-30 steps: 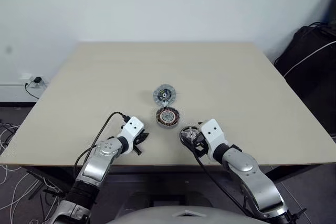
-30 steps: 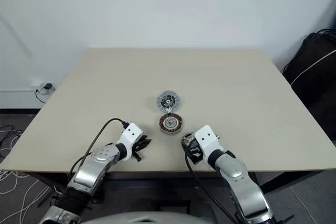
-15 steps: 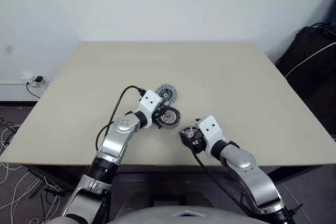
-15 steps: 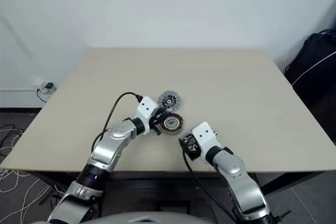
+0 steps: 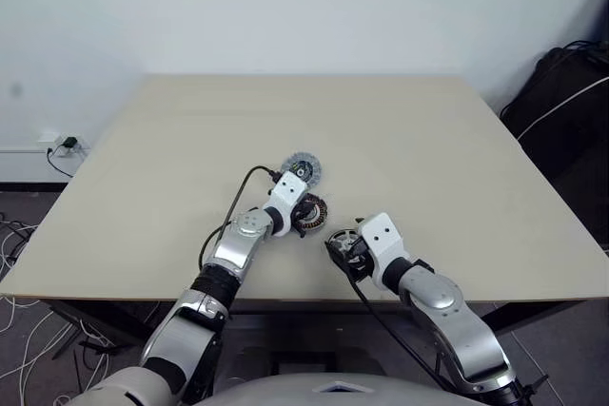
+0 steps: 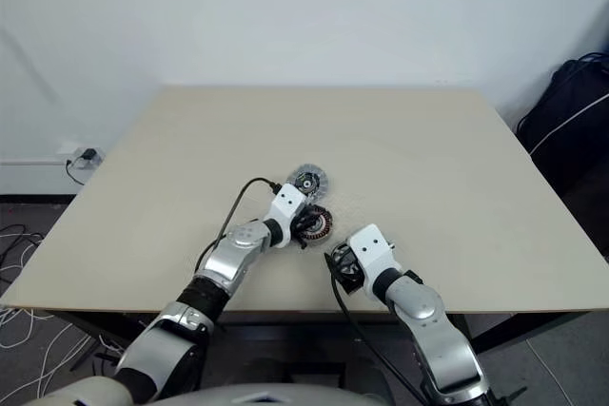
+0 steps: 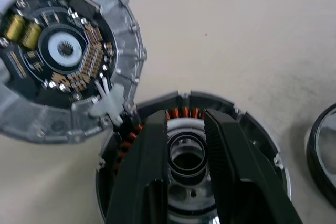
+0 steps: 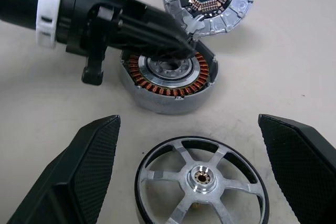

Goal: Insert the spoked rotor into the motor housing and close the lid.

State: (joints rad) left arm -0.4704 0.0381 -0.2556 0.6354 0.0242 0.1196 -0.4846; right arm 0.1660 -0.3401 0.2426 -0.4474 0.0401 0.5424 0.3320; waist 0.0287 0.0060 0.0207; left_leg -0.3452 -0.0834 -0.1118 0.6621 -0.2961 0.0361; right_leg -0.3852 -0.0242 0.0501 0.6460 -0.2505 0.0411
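The motor housing (image 8: 168, 80), ringed with copper windings, lies on the table just in front of the silver lid (image 5: 302, 170), whose dark circuit face is up. My left gripper (image 7: 184, 116) hangs over the housing's pale centre, its fingers nearly together and shut on a small dark ring (image 7: 186, 153). It hides part of the housing in the head views. The spoked rotor (image 8: 202, 179) lies flat nearer me. My right gripper (image 5: 341, 249) stands wide open, one finger on each side of the rotor and not touching it.
The beige table (image 5: 428, 140) stretches far beyond the parts on all sides but the near one. A black bag (image 5: 561, 111) with a white cable sits on the floor past its right edge. A wall socket and cords (image 5: 57, 146) lie on the left.
My left arm has swung from the table's near edge forward and to the right, ending over the motor housing. The right arm and the rotor have not moved.
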